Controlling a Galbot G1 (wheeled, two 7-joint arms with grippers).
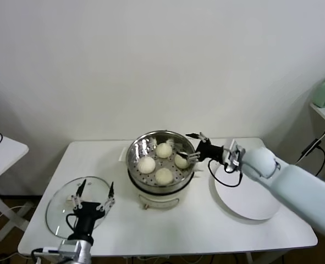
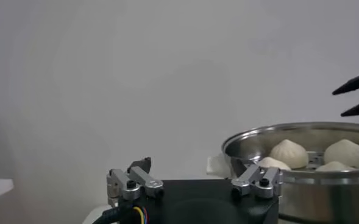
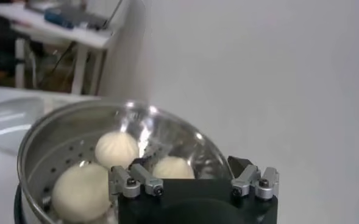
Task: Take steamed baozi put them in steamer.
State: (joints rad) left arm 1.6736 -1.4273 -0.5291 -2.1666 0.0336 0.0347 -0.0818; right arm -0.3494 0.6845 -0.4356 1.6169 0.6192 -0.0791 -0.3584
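Baozi (image 1: 164,150), four smooth cream domes, sit in the shiny steamer (image 1: 133,163); right tool (image 1: 194,146) spread at its rim, seemingly empty. Left tool (image 1: 93,194) spread over the glass lid (image 1: 56,204).

From my right wrist view, the gripper body hides the third baozi (image 3: 173,168) partly; the steamer (image 3: 57,128) is cut off below, apparently
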